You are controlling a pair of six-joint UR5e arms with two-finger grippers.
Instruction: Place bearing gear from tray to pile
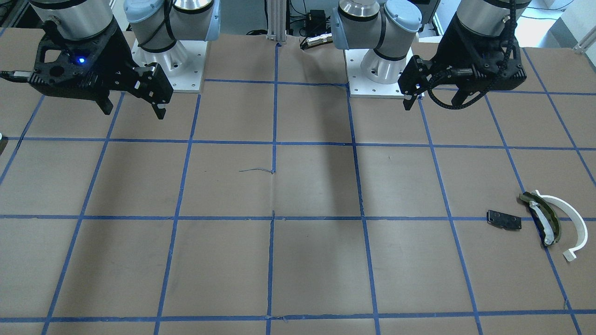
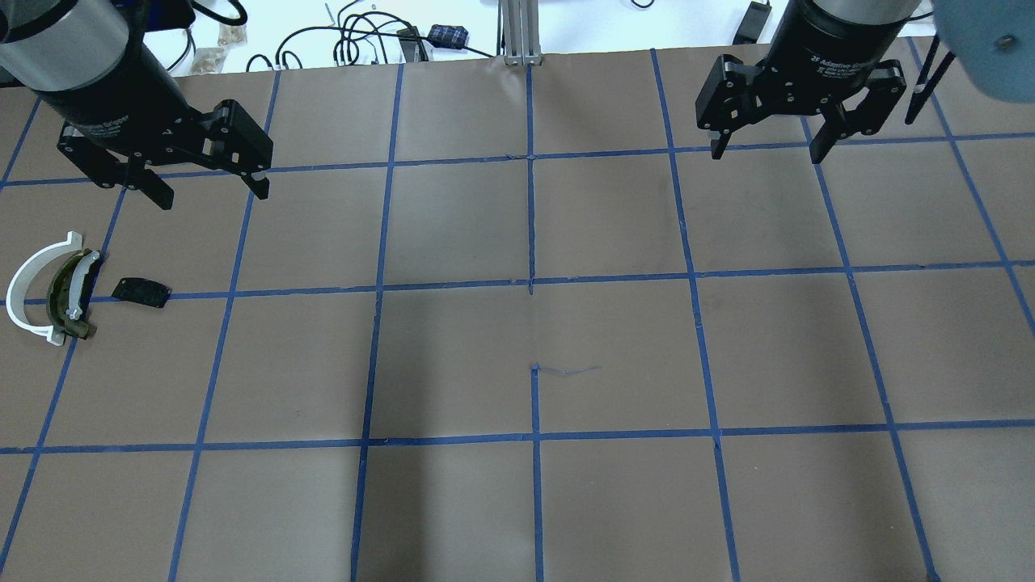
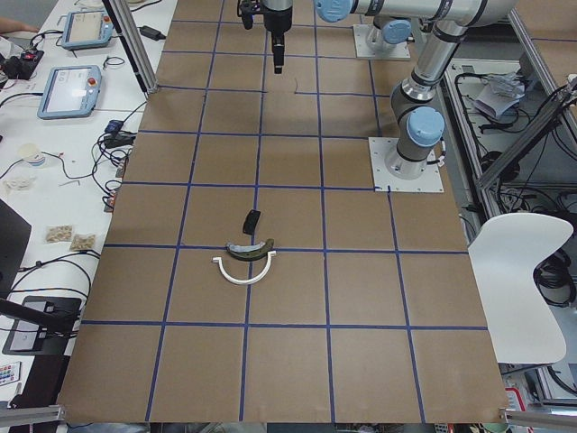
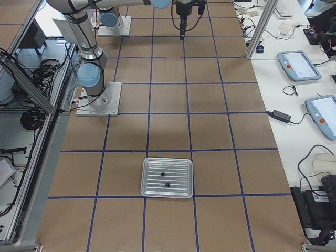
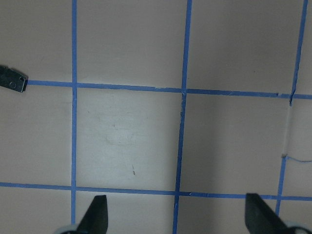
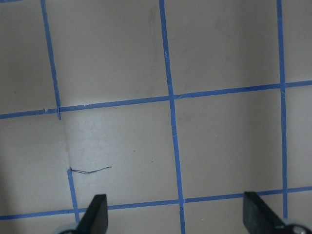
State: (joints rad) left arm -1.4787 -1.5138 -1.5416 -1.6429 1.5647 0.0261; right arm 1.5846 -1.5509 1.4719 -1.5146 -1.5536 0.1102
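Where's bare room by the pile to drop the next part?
Bare: from the small black plate toward table centre, and beyond the white half-ring arc toward the table end. Crowded: olive-and-dark curved piece nested inside the arc, plate close beside.

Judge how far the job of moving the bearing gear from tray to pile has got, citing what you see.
Done: nothing visibly. The pile holds only a white half-ring, an olive curved piece and a black plate.
In hand: nothing. The left gripper and right gripper hang open and empty.
Left: everything. Two small dark parts lie in the tray, too small to identify, awaiting pick-up and carrying over.
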